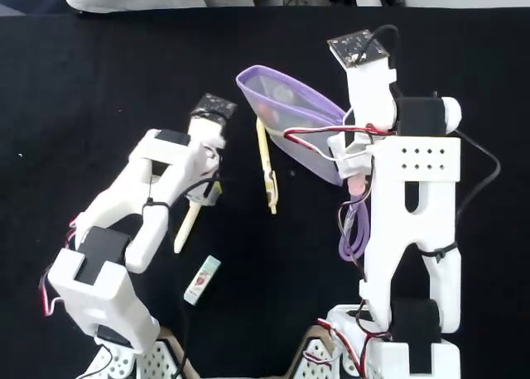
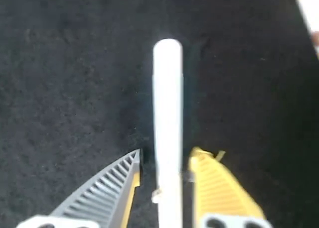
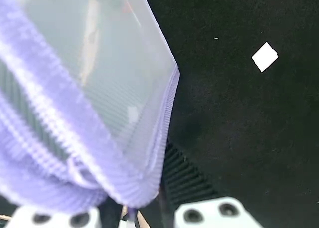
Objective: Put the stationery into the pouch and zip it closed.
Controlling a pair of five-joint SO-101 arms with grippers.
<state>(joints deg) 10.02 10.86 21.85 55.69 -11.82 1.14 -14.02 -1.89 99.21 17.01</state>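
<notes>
At 9 o'clock from the table [image 1: 99, 81] centre in the high view, the left gripper [image 2: 168, 157] stands astride a white pen [image 2: 168, 88]. Its jaws are spread narrowly, one on each side of the barrel. A thin dark gap shows on the grey side. Contact on the yellow side cannot be confirmed. The pen lies on the table and runs out from the jaws toward 7 o'clock.

The pouch [image 1: 290, 118] hangs at 2 o'clock from the left gripper, lifted off the table. The right gripper [image 3: 149, 195] is pressed together on the pouch's purple edge. The mouth is open and faces 1 o'clock. Something reddish shows through the clear wall, but it cannot be identified. A yellow pencil [image 1: 267, 168] lies between the left gripper and the pouch. A small eraser-like block [image 1: 202, 280] lies at 6 o'clock from the left gripper.

Step in hand (judged): grasp the pen for transfer into the pouch. The zip is not yet closed.

Procedure:
1. Keep the barrel centred between the jaws, then close until both pads bear on it.
2. Lift straight up before travelling, so the pen clears the pencil.
3. Turn the pen so that its long axis points into the mouth, and enter with the free end first.
4. Hold the right arm steady, because a moving rim narrows the target.
5. Release only when most of the barrel is past the rim.

Caution: a grip near one end lets the pen swing.
</notes>
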